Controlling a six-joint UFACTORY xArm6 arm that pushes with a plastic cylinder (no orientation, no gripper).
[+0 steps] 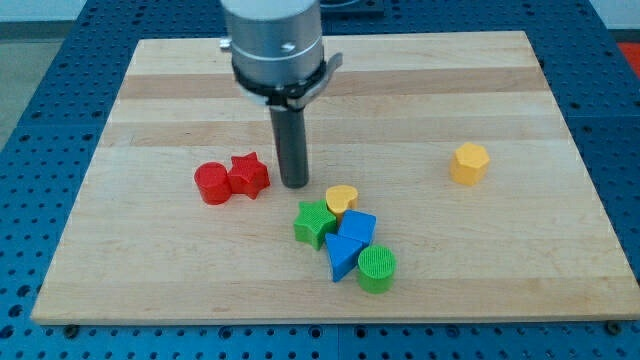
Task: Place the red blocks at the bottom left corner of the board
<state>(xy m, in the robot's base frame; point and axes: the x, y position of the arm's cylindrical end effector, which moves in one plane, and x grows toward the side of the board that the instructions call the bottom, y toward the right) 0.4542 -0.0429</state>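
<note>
red blocks: there's a red cylinder (211, 184) and a red star block (249, 176), touching each other, sitting just to the view's left of my tip (294, 184). Star is the nearer one, close beside the tip but not touching as far as I can see.

my tip: down on the table (500, 90), roughly mid-board, right next to the red pair on their view's-right side.

jaws: honestly there aren't any on this rig, it's just a plain rod, so nothing to be open, clenched or holding.

progress: I'd say barely started to maybe a third in. The reds are already bunched together, which is nice, but they're around the middle-left of the table and the bottom left corner has nothing in it yet. Whole push down and to the view's left is still to do, looks like.

neighbours: below and to the view's right of the tip is a cluster, yellow heart block (342, 198), green star block (315, 223), blue block (356, 228), blue triangular block (341, 258), green cylinder (377, 269). A yellow hexagonal block (469, 163) sits well off to the view's right.

in the way: nothing really, from what I can tell. The path from the reds to the corner is bare wood, the cluster is on the other side.
</note>
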